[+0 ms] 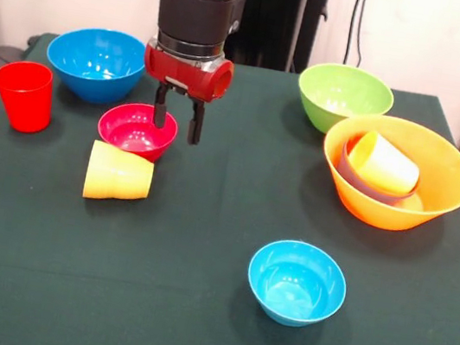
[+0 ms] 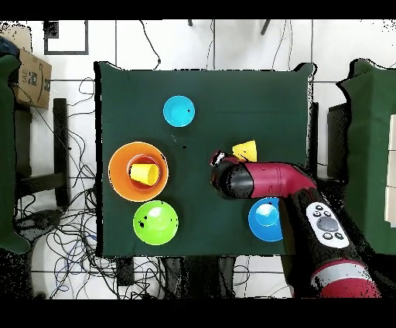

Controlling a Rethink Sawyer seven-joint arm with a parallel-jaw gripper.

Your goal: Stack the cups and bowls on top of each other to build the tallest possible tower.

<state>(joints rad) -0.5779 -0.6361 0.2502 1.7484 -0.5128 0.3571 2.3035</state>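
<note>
My gripper [image 1: 177, 120] is open and empty, its fingers hanging just above the right rim of the small crimson bowl [image 1: 134, 128]. A yellow cup [image 1: 118, 173] lies on its side in front of that bowl; it also shows in the overhead view [image 2: 245, 151]. The red cup [image 1: 24, 94] stands upright at the left. The blue bowl [image 1: 96, 62] is behind it. The large yellow-orange bowl [image 1: 381, 216] at the right holds a small bowl with a second yellow cup [image 1: 383, 163] tilted in it. The lime green bowl [image 1: 344, 96] stands behind it. A light-blue bowl [image 1: 297, 282] stands alone in front.
The dark green table [image 1: 191, 306] ends close beyond the red cup on the left and the large bowl on the right. In the overhead view my arm [image 2: 259, 182] covers the crimson bowl, the red cup and part of the blue bowl [image 2: 265, 220].
</note>
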